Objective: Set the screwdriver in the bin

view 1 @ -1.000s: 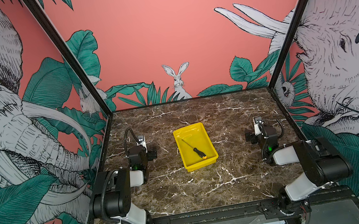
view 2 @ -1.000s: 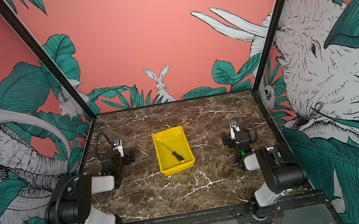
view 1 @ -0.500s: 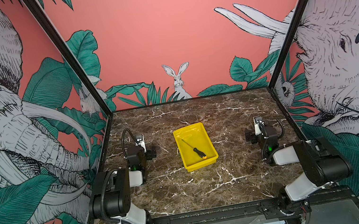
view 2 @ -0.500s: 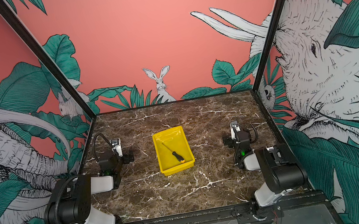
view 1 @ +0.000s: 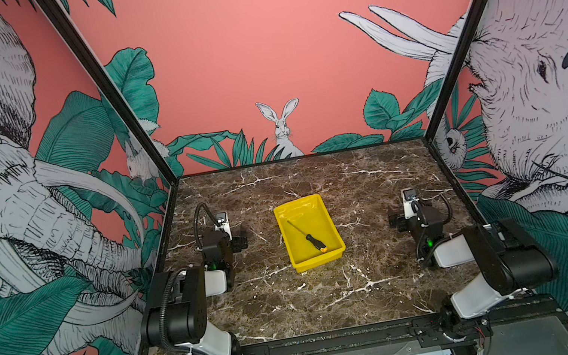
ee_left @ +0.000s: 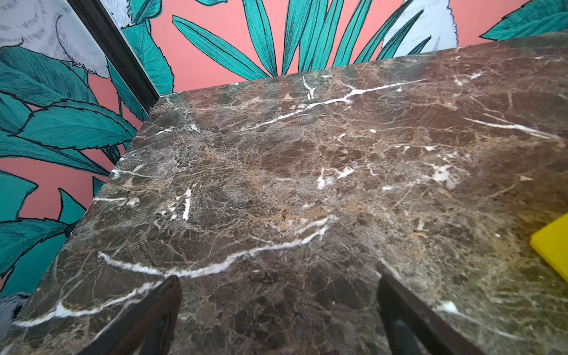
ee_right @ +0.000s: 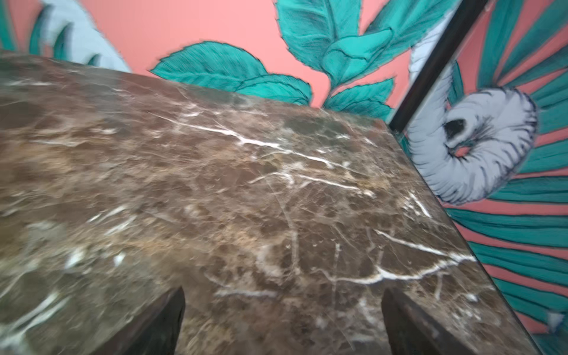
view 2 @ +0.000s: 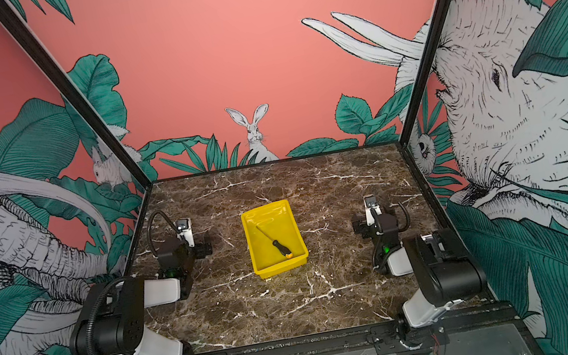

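Note:
The yellow bin [view 1: 297, 203] stands in the middle of the marble table in both top views, and a corner of the bin [ee_left: 550, 249] shows in the left wrist view. The screwdriver [view 1: 308, 236] lies slantwise on the bin's floor, its orange-capped handle toward the front; the other top view shows the screwdriver [view 2: 278, 244] in the bin [view 2: 266, 208] too. My left gripper [ee_left: 278, 285] is low over bare marble left of the bin, open and empty. My right gripper [ee_right: 282, 295] is right of the bin, also open and empty.
Both arms are folded back near the table's side edges, the left arm [view 1: 180, 315] and the right arm [view 1: 502, 258]. Black frame posts and printed walls close off the table [view 1: 327, 297] at the left, right and back.

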Robot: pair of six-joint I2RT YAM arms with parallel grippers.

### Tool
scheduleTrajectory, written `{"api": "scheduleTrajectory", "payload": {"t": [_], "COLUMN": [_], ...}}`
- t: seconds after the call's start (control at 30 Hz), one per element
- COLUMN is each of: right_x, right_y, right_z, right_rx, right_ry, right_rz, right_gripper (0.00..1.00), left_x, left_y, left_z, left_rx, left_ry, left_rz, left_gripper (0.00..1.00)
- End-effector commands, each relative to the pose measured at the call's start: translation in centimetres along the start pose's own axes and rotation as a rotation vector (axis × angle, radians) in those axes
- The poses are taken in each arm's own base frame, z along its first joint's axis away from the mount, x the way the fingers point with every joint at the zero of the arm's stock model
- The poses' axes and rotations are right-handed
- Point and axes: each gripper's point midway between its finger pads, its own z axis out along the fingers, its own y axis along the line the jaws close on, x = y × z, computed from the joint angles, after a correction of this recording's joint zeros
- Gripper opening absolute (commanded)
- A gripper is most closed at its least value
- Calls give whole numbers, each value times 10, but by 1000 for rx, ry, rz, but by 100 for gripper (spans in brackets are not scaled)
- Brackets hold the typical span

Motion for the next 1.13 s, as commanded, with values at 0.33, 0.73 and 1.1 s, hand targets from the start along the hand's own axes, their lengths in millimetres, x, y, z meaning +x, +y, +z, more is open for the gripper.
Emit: {"api": "scheduleTrajectory", "payload": {"t": [0.33, 0.73, 1.1], "right_x": [-17, -17, -13], "right_y": [-29, -30, -60], "right_z": [20, 20, 14], "right_rx": [153, 158, 340], "right_ry": [36, 41, 56], "right_rz": [55, 60, 118], "right_gripper": [99, 99, 99], "left_x": [-9, -9, -9], "left_y": [-1, 0, 2], "left_z": [-1, -1, 0], "left_rx": [15, 14, 19], "left_ry": [-24, -24, -16], "left_rz": [12, 12, -2], "left_gripper": [100, 100, 100]}}
